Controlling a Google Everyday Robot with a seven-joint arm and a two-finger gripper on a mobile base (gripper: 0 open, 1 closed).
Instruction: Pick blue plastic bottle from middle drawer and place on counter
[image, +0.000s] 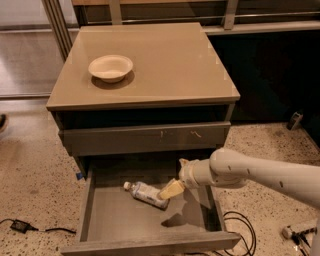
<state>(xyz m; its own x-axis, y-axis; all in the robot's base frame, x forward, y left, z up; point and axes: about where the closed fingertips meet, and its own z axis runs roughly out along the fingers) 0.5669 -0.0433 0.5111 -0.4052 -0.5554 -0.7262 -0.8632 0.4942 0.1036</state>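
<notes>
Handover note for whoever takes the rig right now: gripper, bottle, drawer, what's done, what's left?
Gripper: open, low inside the middle drawer, at the right end of the blue plastic bottle. Contact cannot be told.
Bottle: lying on its side on the drawer floor, cap to the left.
Counter: a white bowl sits toward its left side.
Done: drawer is open, gripper is at the bottle.
Left: grasp, lift out, place on the counter.
</notes>
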